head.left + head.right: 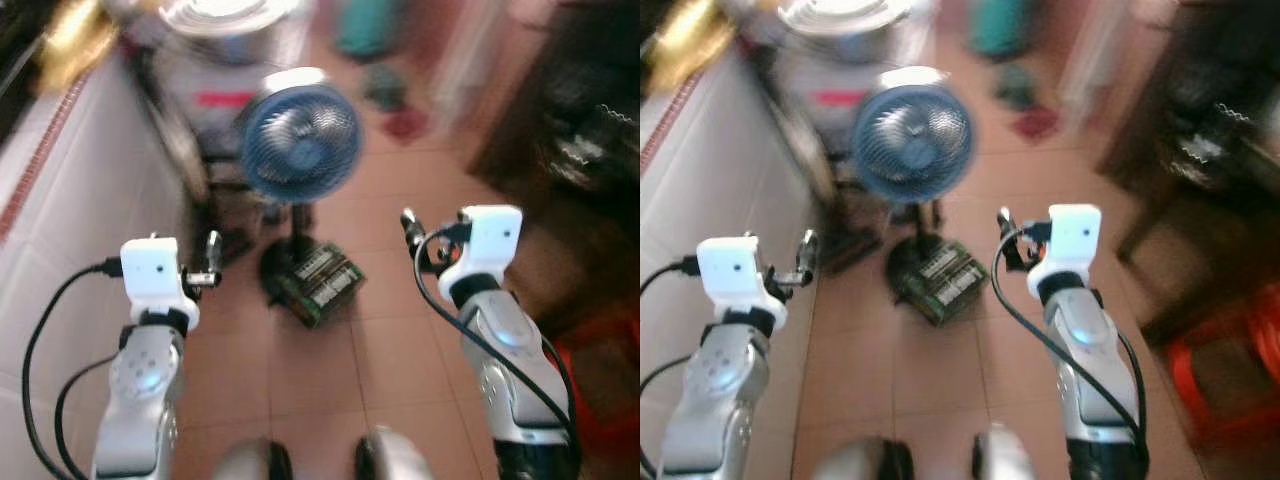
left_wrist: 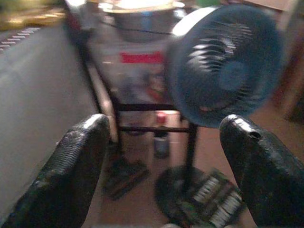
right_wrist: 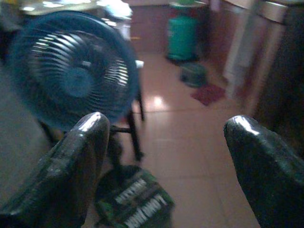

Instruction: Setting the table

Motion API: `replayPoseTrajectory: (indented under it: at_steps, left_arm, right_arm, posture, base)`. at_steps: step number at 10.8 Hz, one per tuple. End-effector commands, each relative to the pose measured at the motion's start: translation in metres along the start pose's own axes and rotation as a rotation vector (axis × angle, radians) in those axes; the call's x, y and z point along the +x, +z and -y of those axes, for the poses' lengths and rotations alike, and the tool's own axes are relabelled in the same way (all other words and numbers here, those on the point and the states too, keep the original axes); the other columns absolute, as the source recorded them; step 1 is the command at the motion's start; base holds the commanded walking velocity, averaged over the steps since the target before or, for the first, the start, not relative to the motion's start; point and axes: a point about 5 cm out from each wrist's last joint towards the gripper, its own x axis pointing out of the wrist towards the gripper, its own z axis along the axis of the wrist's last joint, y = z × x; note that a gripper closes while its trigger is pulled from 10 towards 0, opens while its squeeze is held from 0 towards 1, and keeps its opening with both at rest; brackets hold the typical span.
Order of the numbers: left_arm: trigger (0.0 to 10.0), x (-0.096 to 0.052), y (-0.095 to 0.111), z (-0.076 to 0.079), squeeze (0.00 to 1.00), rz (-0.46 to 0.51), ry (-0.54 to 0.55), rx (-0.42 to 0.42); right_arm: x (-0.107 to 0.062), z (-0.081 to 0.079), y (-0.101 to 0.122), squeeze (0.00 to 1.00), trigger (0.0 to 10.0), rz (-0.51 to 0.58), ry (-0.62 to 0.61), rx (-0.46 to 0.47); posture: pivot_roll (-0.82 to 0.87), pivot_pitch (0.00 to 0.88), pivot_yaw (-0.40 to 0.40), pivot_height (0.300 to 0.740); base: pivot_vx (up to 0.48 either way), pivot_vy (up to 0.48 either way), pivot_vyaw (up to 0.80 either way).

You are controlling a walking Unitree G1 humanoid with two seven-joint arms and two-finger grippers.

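Your left gripper (image 2: 161, 175) is spread and empty beside the white tiled wall (image 1: 60, 200); the blue fan (image 1: 300, 140) stands ahead on the floor; your right gripper (image 3: 166, 175) is also spread, empty. You're likely still walking: find the table and tableware, unseen here.

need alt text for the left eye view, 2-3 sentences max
Blurred view down at a tiled floor, where a blue fan stands ahead on its round base beside a dark green box. Both silver arms reach forward, the left claw and right claw holding nothing. A white tiled wall runs along the left, dark furniture on the right.
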Motion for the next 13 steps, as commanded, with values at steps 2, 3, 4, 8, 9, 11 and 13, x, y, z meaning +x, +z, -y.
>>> replayPoseTrajectory:
  at_steps: [2, 3, 4, 8, 9, 11, 13]
  left_arm:
    - [10.0, 0.0, 0.002, 0.005, 0.0, 0.008, -0.03, -0.022]
    - [10.0, 0.001, 0.003, 0.005, 0.0, 0.007, -0.034, -0.021]
    - [10.0, 0.001, 0.003, 0.006, 0.0, 0.006, -0.039, -0.018]
    - [10.0, -0.002, 0.002, 0.009, 0.0, 0.0, -0.081, -0.015]
    - [10.0, -0.002, 0.001, 0.009, 0.0, -0.002, -0.08, -0.013]
    - [10.0, 0.0, 0.002, 0.016, 0.0, -0.004, -0.101, -0.023]
    - [10.0, -0.001, 0.001, 0.014, 0.0, -0.008, -0.097, -0.021]
  right_arm:
    - [-0.002, 0.003, 0.001, 0.0, 10.0, 0.005, -0.005, -0.006]
    - [-0.001, 0.003, 0.002, 0.0, 10.0, 0.006, -0.005, -0.006]
    - [0.0, 0.004, 0.003, 0.0, 10.0, 0.01, -0.006, -0.005]
    - [-0.005, 0.001, 0.002, 0.0, 10.0, 0.009, -0.013, 0.0]
    - [-0.006, 0.001, 0.002, 0.0, 10.0, 0.008, -0.013, 0.0]
    - [-0.008, -0.002, 0.001, 0.0, 10.0, 0.005, -0.009, 0.0]
    - [-0.01, -0.001, 0.001, 0.0, 10.0, 0.003, -0.013, -0.002]
  posture:
    - [-0.06, 0.141, 0.034, 0.74]
    - [-0.06, 0.151, 0.034, 0.74]
    - [-0.06, 0.152, 0.037, 0.74]
    - [-0.06, 0.142, 0.04, 0.74]
    - [-0.06, 0.141, 0.042, 0.74]
    - [-0.07, 0.142, 0.043, 0.74]
    - [-0.07, 0.145, 0.043, 0.74]
  base:
    - [0.0, 0.0, -0.8]
    - [0.0, 0.0, -0.8]
    - [0.0, 0.0, -0.8]
    - [0.0, 0.0, -0.8]
    - [0.0, 0.0, -0.8]
    - [0.0, -0.152, -0.8]
    - [0.0, -0.354, -0.8]
